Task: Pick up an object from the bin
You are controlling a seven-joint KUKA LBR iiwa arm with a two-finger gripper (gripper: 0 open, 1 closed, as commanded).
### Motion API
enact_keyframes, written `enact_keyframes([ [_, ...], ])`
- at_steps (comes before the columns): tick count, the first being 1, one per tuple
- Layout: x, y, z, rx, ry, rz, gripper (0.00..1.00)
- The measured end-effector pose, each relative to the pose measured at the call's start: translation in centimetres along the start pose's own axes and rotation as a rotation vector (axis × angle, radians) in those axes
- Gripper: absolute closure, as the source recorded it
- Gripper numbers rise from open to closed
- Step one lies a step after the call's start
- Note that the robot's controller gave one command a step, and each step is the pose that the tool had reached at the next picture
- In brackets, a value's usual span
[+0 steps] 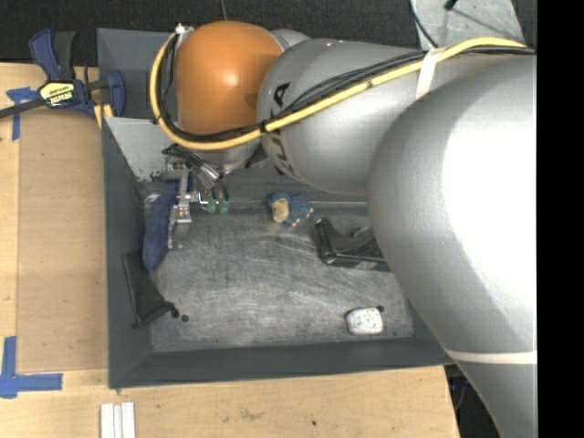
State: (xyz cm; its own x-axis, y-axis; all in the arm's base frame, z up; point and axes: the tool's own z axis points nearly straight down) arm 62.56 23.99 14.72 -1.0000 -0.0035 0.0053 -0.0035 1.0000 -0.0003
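The big grey arm [438,181] is reaching in from the right of the frame and covering much of the grey metal bin [274,359], with its orange cover [219,76] sitting over the bin's upper left. Beneath that cover the jaws are hanging low over the upper left of the bin floor; whether they are apart or together I cannot tell. Just beside them, down the left side, a long limp blue thing [157,235] is lying, and a flat black strip [144,290] is resting below it against the left wall. A black angular piece [349,245] is lying mid-right, a small blue and tan thing [287,210] near it, and a small white lump [365,320] is sitting at the lower right.
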Motion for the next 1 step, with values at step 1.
enact_keyframes([
  [1,1.17,-0.74,4.42,-0.001,-0.009,-0.031,0.0],
])
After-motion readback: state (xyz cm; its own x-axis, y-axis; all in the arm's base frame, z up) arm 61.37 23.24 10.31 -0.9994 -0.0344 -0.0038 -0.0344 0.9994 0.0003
